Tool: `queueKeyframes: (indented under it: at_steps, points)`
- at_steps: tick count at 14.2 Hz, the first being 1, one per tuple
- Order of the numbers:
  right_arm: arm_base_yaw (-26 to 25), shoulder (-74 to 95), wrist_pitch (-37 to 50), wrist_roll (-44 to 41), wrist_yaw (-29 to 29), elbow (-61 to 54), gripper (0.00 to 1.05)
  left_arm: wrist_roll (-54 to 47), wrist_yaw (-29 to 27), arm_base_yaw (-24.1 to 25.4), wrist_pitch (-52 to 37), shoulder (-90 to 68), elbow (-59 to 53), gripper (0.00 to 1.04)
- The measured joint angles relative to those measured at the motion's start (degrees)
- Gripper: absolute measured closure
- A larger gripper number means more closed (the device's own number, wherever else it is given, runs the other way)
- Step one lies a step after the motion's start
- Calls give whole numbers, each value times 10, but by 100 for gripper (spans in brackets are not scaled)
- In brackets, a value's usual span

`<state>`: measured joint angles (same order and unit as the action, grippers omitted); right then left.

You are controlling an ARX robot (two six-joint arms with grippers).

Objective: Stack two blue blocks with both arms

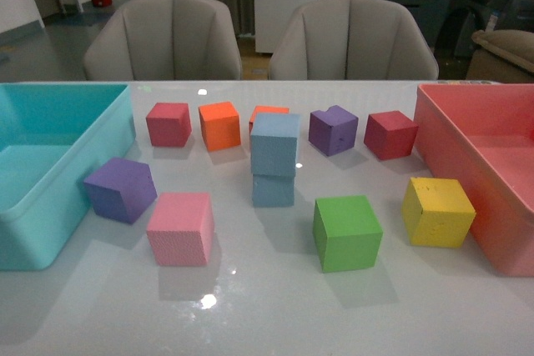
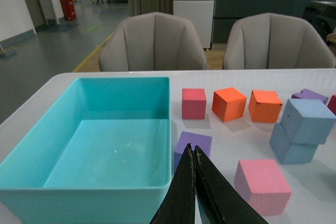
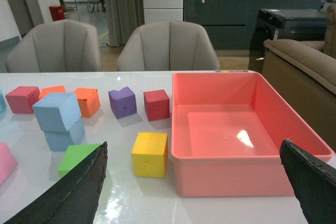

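Left gripper (image 2: 193,153) pressed closed, hiding part of purple cube (image 2: 192,145).

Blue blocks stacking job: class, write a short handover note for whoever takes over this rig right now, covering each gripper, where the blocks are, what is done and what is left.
Left gripper: shut, empty, beside the turquoise bin.
Right gripper: open wide, empty, near the pink bin.
Blocks: upper blue block sits on the lower blue block, twisted slightly off square, mid-table.
Done: the stack stands, nothing gripping it.
Left: apparently nothing; perhaps confirm it is stable.
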<state>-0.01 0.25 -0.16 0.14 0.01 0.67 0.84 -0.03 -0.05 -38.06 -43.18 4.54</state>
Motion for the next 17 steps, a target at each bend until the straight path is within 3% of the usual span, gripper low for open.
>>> queueKeyframes:
  at_steps: [2, 3, 13, 17]
  points:
    - [0, 0, 0, 0, 0, 0, 6, 0, 0, 0, 36, 50, -15, 103]
    - [0, 0, 0, 0, 0, 0, 6, 0, 0, 0, 4, 53, -33, 103]
    - [0, 0, 0, 0, 0, 0, 6, 0, 0, 0, 221, 274, -39, 103]
    - [0, 0, 0, 0, 0, 0, 6, 0, 0, 0, 257, 310, -39, 103]
